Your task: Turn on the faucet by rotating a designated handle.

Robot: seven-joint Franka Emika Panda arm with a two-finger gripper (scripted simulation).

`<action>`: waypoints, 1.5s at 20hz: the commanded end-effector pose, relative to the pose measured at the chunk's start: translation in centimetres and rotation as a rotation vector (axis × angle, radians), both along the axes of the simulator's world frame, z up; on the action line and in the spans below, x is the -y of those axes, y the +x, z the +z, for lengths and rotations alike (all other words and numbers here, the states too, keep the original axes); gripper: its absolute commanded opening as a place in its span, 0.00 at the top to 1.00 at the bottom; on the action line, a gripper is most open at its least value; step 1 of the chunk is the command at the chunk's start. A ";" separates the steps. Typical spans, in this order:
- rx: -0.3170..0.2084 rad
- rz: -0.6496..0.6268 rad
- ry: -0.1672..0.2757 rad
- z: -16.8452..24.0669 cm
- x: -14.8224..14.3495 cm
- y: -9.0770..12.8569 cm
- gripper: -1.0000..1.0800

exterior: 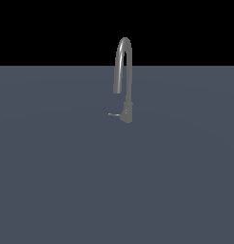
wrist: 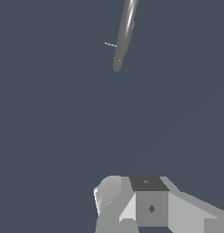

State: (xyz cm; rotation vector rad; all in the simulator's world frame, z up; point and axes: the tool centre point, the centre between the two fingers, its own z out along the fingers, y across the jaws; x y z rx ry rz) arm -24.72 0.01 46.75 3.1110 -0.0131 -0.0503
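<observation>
The faucet point(exterior: 124, 71) is a slim grey tap with a tall gooseneck spout, standing on the grey floor in the middle of the exterior view. Its handle point(exterior: 114, 114) is a thin short rod that juts from the base toward the exterior view's left. In the wrist view the faucet point(wrist: 124, 34) is seen from above and far off, with the handle point(wrist: 110, 44) as a small pale line beside it. My gripper point(wrist: 131, 183) shows only in the wrist view, well away from the faucet. Its fingers point(wrist: 108, 193) stand together with no gap and hold nothing.
A flat dark grey floor point(exterior: 57, 181) spreads all around the faucet, with a black background behind it. The arm does not show in the exterior view.
</observation>
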 end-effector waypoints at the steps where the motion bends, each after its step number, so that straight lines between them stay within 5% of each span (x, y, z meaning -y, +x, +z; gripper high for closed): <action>1: 0.000 0.000 0.000 0.0 0.0 0.0 1.00; 7: -0.005 0.032 -0.030 -0.4 -0.1 0.6 1.00; 13: -0.018 0.127 -0.117 -1.8 -0.4 2.3 1.00; 30: -0.081 0.580 -0.533 -8.9 -2.5 9.7 1.00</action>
